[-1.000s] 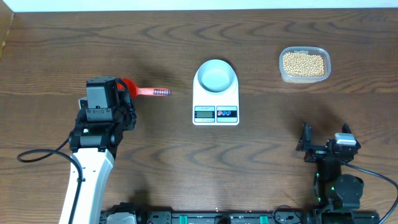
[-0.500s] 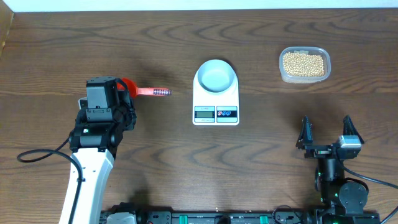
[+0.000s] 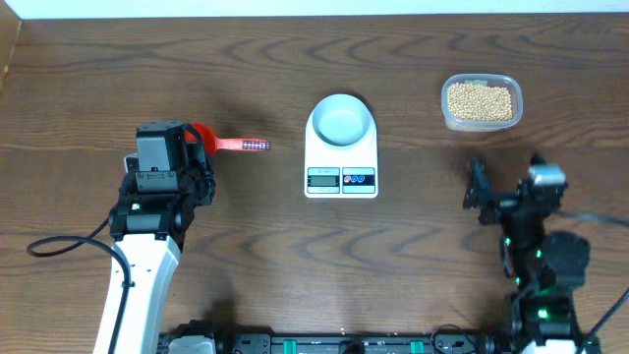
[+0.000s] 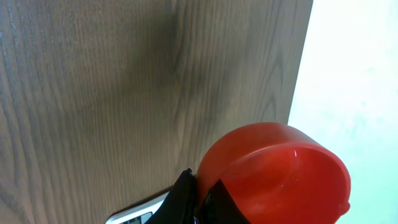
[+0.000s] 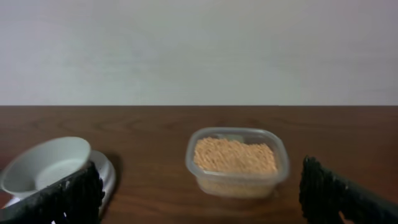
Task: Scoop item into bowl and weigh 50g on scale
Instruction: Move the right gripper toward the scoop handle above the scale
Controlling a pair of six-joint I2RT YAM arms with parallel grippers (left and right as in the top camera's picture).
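Note:
The beans fill a clear plastic tub at the back right. A pale bowl stands on the white scale at the table's middle. My left gripper is shut on a red scoop, whose handle points right toward the scale. In the left wrist view the scoop's cup fills the lower right beside a black finger. My right gripper stands open in front of the tub. Its wrist view shows the beans between wide fingers and the bowl behind the left one.
A black cable loops on the table at the lower left beside the left arm. A white wall runs along the table's far edge. Bare wood lies between the scale and the tub.
My right arm has moved up the table toward the tub, its gripper still open. The left arm and the scoop have not moved.

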